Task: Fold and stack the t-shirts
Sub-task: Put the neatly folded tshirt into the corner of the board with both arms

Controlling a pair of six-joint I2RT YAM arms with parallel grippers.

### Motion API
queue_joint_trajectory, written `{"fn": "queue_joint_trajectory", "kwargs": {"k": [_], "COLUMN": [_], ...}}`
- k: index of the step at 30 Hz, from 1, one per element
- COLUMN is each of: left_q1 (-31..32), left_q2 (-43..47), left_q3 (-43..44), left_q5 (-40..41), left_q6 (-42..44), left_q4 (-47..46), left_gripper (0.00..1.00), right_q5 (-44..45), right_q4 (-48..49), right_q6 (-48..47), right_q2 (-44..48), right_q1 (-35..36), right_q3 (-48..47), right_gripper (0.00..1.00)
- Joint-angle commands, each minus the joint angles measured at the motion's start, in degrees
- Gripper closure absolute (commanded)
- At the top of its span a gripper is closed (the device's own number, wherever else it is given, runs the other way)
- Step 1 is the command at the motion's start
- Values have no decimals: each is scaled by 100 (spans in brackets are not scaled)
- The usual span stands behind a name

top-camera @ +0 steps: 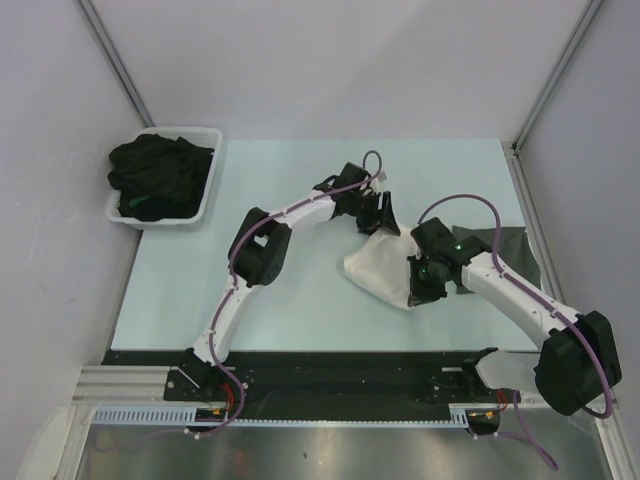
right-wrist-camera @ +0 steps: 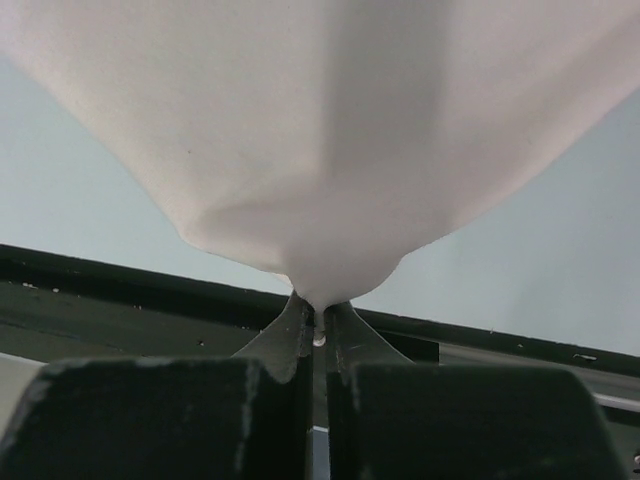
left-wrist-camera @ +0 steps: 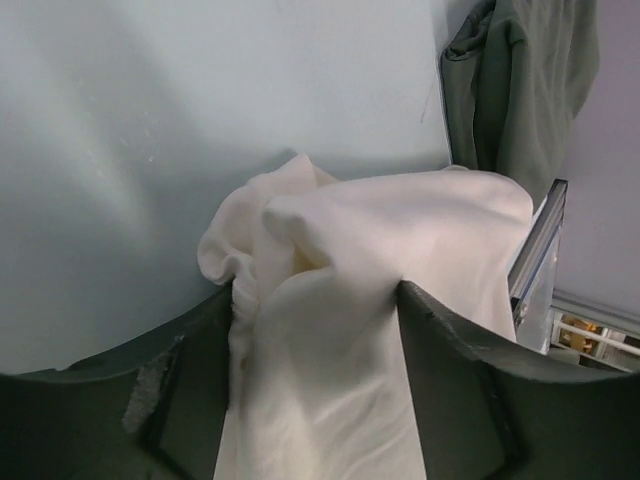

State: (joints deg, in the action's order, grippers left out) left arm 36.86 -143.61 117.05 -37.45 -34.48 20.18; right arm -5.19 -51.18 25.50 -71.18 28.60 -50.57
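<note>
Right fingers (right-wrist-camera: 290,335): clenched on tee (top-camera: 378,266) edge.
Left fingers (left-wrist-camera: 190,400): astride tee, grip unclear.
Tee: cream, crumpled, on counter (top-camera: 200,280).

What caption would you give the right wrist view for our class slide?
Right gripper shut on a pinch of the cream-white t-shirt, cloth fanning out against the pale table.

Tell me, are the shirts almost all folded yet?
Not nearly. Only the dark grey shirt on the right is folded. The right gripper pinches the crumpled cream-white shirt, while the left gripper straddles its far side, jaws apart. Left to do: that shirt and the black shirts heaped in the white tub.
</note>
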Motion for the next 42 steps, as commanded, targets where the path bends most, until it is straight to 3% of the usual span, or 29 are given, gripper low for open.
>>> {"fn": "queue_joint_trajectory", "kwargs": {"k": [1, 13, 14, 18, 27, 42], "left_q1": [102, 119, 119, 111, 23, -294], "left_q2": [-176, -325, -343, -221, -18, 913], "left_q3": [107, 89, 142, 414, 994, 1531], "left_q5": [-34, 36, 71, 405, 326, 423], "left_q6": [73, -6, 63, 275, 275, 187], "left_q4": [284, 249, 293, 416, 267, 425], "left_gripper": [37, 83, 100, 100, 100, 100], "right_q5": [27, -69, -78, -131, -149, 229], "right_q4": [-59, -85, -77, -50, -24, -480], "right_q6": [70, 8, -1, -62, -194, -1204], "right_q2": [201, 350, 368, 412, 420, -212], "right_q1": [-30, -135, -161, -284, -399, -1268], "right_q3": [-6, -15, 3, -15, -190, -2017], "right_gripper": [100, 100, 100, 100, 100, 100]}}
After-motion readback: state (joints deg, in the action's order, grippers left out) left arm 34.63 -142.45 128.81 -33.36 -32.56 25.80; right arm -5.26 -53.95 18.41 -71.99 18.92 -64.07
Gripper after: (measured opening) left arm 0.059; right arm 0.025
